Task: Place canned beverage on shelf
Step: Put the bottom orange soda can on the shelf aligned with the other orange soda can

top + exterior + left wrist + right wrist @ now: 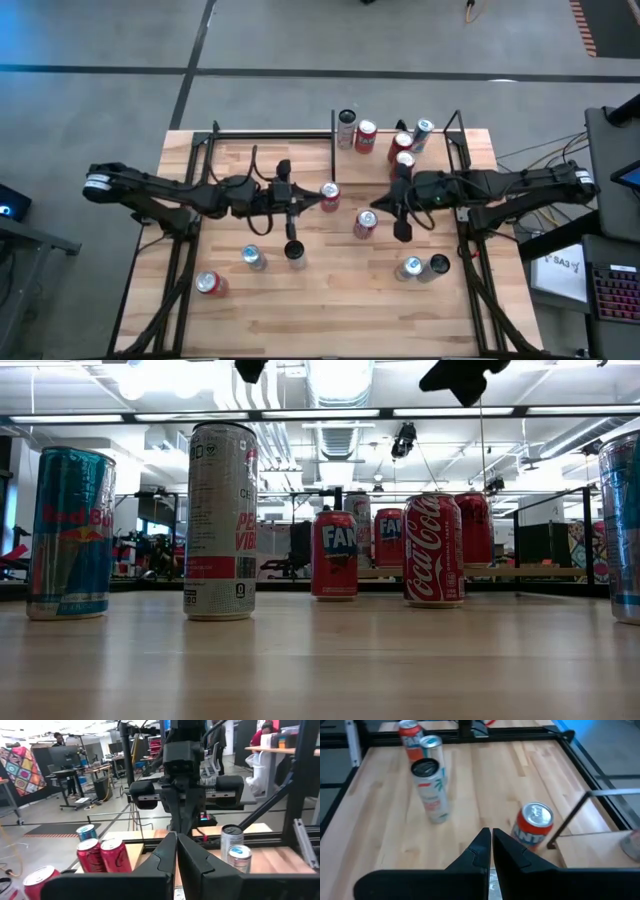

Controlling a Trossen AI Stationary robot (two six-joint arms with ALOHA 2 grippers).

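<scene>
**A:** How do your grippers stand?

**B:** My left gripper (315,203) has its fingers pressed together on nothing. It hangs over the middle of the table (330,310) and points at my other arm. My right gripper (380,205) is the same, fingers together and empty, and it faces the left one from the other side. The two tips are near each other but apart.

**A:** What is closest to them?

**B:** A Fanta can (329,195) stands upright well below the left tip, between the two grippers. The tip does not touch it. A red can (365,222) stands well below the right tip, a little to the near side. In the right wrist view my shut fingers (481,847) point past the Fanta can (532,825), which stands by the shelf's corner post.

**A:** Where is the shelf?

**B:** The shelf (440,155) is at the far edge of the table, on my right arm's side. Its black rods frame a light board. Five cans (365,135) already stand on it in a loose group.

**A:** And farther out?

**B:** Three cans stand on the near left of the table: a blue can (250,258), a dark-topped can (293,250) and a red-and-silver can (208,285). Two more (410,268) stand side by side on the near right, well apart from either gripper.
</scene>
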